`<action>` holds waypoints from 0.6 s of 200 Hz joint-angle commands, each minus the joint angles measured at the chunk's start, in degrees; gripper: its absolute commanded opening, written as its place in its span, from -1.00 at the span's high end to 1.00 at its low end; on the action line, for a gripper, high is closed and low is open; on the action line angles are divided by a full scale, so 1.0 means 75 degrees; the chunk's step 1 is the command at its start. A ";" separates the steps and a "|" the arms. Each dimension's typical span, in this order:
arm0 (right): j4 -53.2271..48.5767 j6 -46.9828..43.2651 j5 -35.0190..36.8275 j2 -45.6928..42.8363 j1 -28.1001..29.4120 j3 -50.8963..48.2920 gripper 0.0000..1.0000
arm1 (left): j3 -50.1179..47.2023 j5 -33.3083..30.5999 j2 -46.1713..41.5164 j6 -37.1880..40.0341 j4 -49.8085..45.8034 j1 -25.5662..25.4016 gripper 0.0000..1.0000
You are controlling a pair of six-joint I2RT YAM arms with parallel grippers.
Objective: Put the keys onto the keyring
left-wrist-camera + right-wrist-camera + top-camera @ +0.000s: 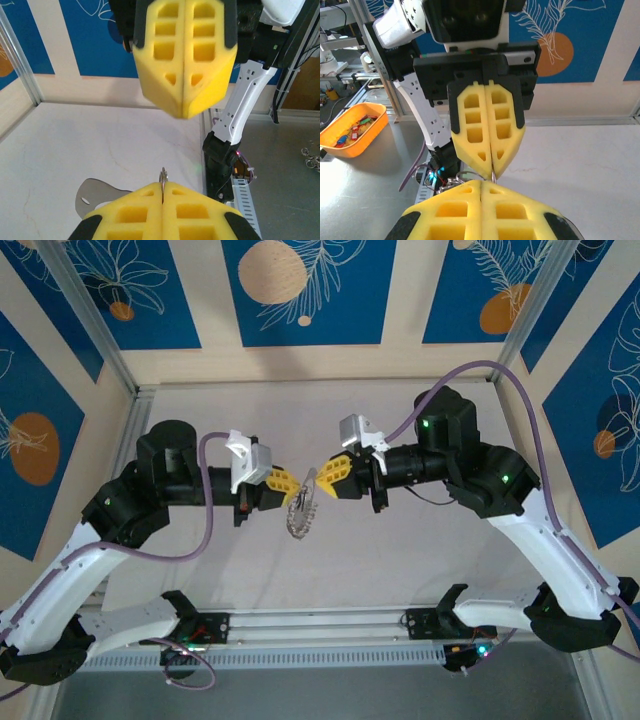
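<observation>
Looking from above, we see the keyring hanging just left of frame centre between the two arms — its top edge pinched in the left gripper, whose jaws press fully together on it. The right gripper faces it tip to tip, likewise closed flat beside the hoop's top; whether it grips the hoop we cannot tell.

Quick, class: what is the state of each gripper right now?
Left gripper: closed on the keyring.
Right gripper: closed; whether it grips the keyring cannot be told.
</observation>
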 commanded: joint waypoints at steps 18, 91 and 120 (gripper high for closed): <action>0.0115 0.0116 -0.0146 0.0017 -0.0035 0.0185 1.00 | 0.0200 -0.0134 -0.0090 0.0192 -0.0032 0.0071 1.00; 0.0733 0.0876 -0.0262 -0.0602 -0.0579 -0.1607 -0.04 | 0.0155 -0.0154 0.0032 0.0128 0.0034 0.0080 1.00; 0.1145 0.1028 -0.0612 -0.0621 -0.0791 -0.1994 -0.06 | 0.0084 -0.0275 0.0139 0.0090 0.0032 0.0084 1.00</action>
